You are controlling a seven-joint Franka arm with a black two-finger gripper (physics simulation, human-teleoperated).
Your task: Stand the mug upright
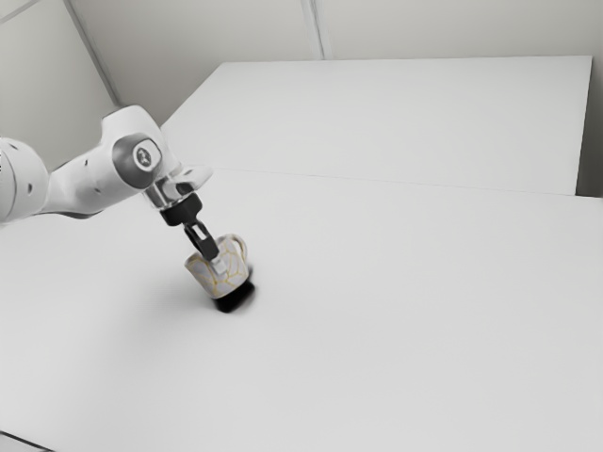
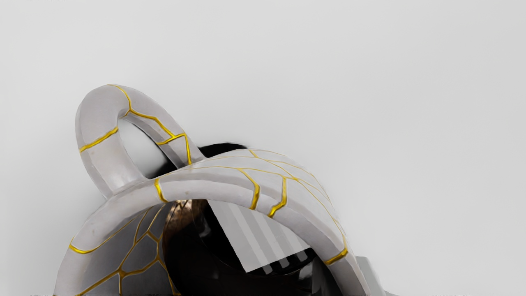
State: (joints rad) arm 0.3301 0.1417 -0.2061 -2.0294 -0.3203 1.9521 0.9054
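Note:
In the exterior view the gripper [image 1: 215,256] reaches down to a pale mug [image 1: 232,274] with gold veins. The mug leans, its mouth tipped up toward the arm and its handle on the exterior view's right. A dark patch lies under its base; whether the base touches the table cannot be told. In the wrist view the gripper [image 2: 324,257] is shut on the wall of the mug [image 2: 287,187]: one finger with a ridged pad [image 2: 254,240] is inside the mouth, the other outside, mostly hidden behind the wall.
The mug is over a wide white table [image 1: 377,320]. Farther back stands another white surface [image 1: 405,118], beyond a thin seam. Pale walls rise behind it.

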